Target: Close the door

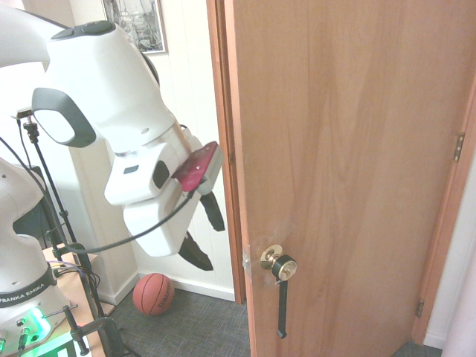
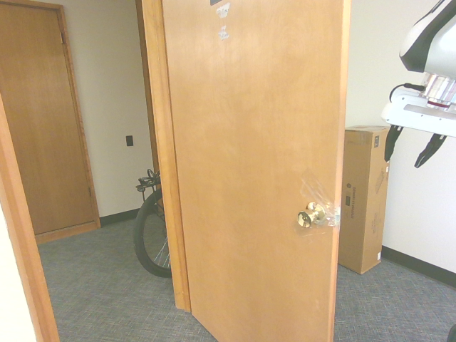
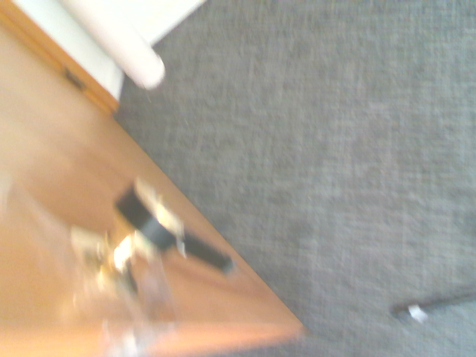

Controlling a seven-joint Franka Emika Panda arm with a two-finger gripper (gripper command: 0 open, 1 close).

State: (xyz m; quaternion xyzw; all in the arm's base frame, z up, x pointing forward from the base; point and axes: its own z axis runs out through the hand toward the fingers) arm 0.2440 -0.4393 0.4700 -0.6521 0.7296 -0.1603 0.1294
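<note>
Below me the floor (image 1: 201, 327) is grey carpet. A basketball (image 1: 153, 294) rests on it by the white wall. On the far side of the door, a tall cardboard box (image 2: 363, 196) stands on the carpet against the wall, and a bicycle wheel (image 2: 149, 235) touches down too.

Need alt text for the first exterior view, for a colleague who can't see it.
A light-brown wooden door stands ajar; the white arm's open gripper hangs beside its free edge, apart from the brass knob with its black strap. A basketball lies on the carpet behind.
</note>
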